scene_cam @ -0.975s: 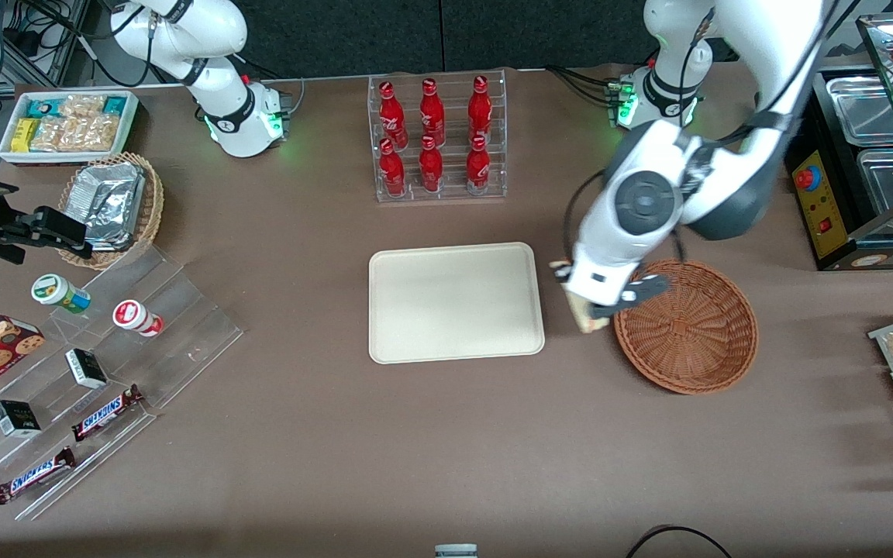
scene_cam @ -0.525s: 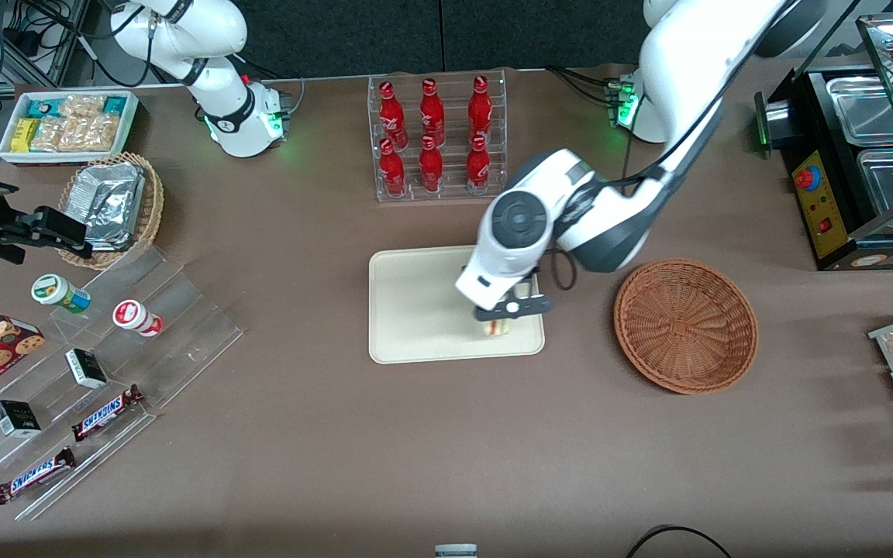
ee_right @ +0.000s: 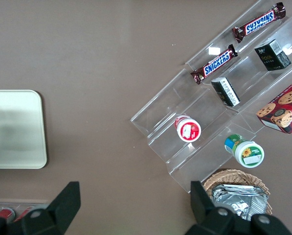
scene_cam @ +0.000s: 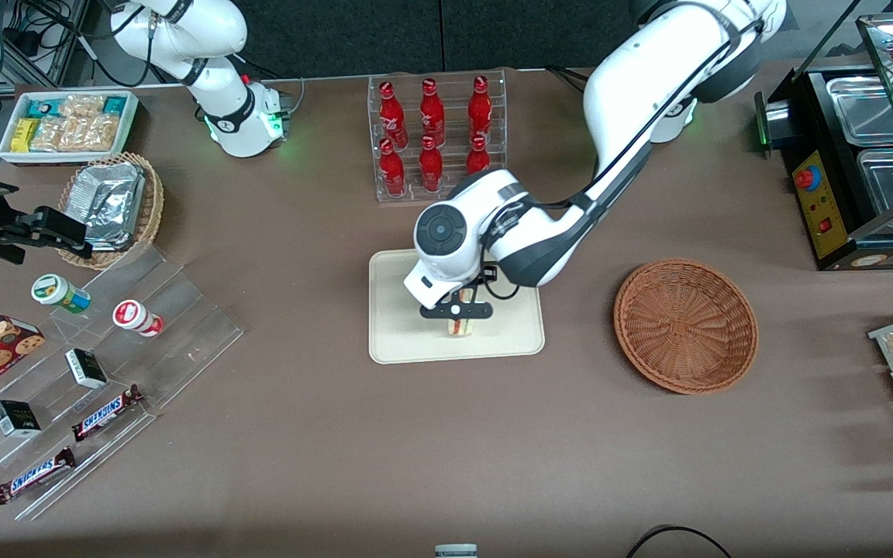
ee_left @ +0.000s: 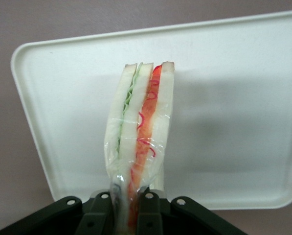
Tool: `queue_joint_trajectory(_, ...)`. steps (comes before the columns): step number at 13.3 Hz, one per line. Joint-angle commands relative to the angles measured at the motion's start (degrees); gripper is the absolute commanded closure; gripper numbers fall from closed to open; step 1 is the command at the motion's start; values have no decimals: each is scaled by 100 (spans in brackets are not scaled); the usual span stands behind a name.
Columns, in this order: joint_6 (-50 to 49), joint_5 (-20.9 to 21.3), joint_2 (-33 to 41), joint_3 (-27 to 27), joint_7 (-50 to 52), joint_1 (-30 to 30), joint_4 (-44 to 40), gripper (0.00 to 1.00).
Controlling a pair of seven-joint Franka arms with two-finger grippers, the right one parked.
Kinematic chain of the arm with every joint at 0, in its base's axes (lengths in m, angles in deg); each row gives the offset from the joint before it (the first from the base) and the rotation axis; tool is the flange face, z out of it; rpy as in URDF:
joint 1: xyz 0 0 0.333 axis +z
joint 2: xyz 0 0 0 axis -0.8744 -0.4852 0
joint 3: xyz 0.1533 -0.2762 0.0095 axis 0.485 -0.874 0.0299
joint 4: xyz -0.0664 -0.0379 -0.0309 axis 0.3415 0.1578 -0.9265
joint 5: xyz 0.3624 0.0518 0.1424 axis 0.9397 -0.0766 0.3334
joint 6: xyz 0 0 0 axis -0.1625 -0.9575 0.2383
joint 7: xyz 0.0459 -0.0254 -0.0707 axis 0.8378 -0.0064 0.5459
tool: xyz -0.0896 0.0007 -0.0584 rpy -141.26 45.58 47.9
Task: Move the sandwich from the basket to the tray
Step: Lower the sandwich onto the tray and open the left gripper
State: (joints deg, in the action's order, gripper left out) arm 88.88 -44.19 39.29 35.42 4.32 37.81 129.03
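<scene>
The sandwich (scene_cam: 460,327) (ee_left: 141,127), a plastic-wrapped wedge of white bread with red, orange and green filling, is held over the cream tray (scene_cam: 400,325) (ee_left: 234,122). My left gripper (scene_cam: 458,311) (ee_left: 129,208) is shut on the sandwich's narrow end. From the front view the sandwich hangs above the tray's nearer half; whether it touches the tray I cannot tell. The reddish-brown wicker basket (scene_cam: 685,325) stands beside the tray toward the working arm's end, with nothing in it.
A clear rack of red bottles (scene_cam: 437,136) stands farther from the front camera than the tray. Toward the parked arm's end are a tiered acrylic shelf with snacks (scene_cam: 98,364), a tan basket of foil packets (scene_cam: 113,205) and a white snack bin (scene_cam: 67,124).
My gripper carried the sandwich from the basket's edge across to above the tray, then shifted further along the tray toward the parked arm's end.
</scene>
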Motion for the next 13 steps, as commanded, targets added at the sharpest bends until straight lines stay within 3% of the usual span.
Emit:
queue_joint_trajectory(1,-185,190,-304,177,71,-223,-389,100)
queue_joint_trajectory(13,-150,207,-515,231,634,-372,-451,100)
